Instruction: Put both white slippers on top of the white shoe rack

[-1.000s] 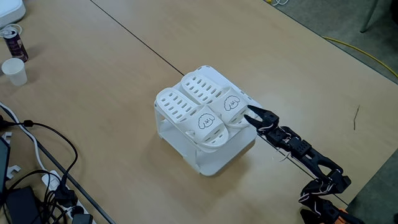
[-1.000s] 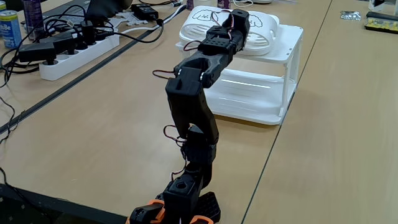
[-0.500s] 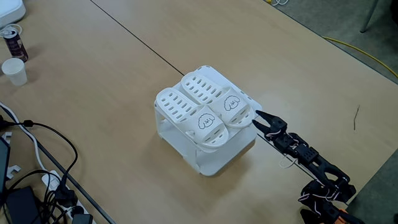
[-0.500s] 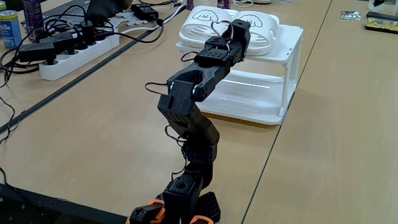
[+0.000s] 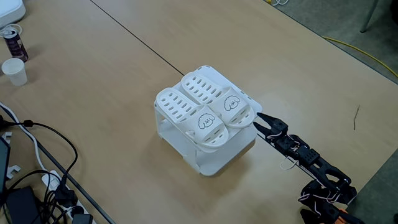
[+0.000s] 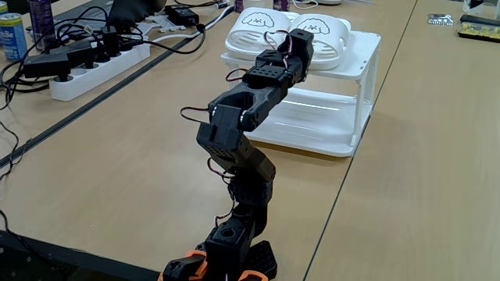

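Since a second ago the arm has drawn back, so its gripper (image 5: 260, 117) has left the slipper's toe and now hangs just off the near edge of the white shoe rack (image 5: 211, 163), jaws slightly parted and holding nothing. Beyond it both white slippers (image 5: 200, 108) lie side by side on the rack's top panel, touching, cartoon faces toward the arm

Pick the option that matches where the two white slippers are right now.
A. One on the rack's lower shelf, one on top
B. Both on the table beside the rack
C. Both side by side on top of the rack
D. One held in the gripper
C: both white slippers lie side by side on the top panel of the white shoe rack, and the gripper sits just off the rack's edge, holding nothing.
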Tool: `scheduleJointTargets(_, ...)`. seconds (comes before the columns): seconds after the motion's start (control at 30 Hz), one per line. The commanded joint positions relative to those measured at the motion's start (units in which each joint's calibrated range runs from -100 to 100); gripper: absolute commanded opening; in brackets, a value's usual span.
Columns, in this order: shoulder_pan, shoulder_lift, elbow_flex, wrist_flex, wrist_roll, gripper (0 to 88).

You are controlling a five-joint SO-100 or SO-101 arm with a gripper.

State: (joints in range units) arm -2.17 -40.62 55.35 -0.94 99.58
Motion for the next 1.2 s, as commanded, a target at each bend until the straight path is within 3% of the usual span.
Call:
scheduleJointTargets(0.0, -0.3, -1.7, -0.3, -0.2, 0.4, 19.4)
scheduleJointTargets(0.87, -0.3, 6.3, -10.7, -0.2, 0.4, 19.4)
scheduleJointTargets(1.17, -1.2, 3.9, -4.6, -0.2, 0.4, 19.4)
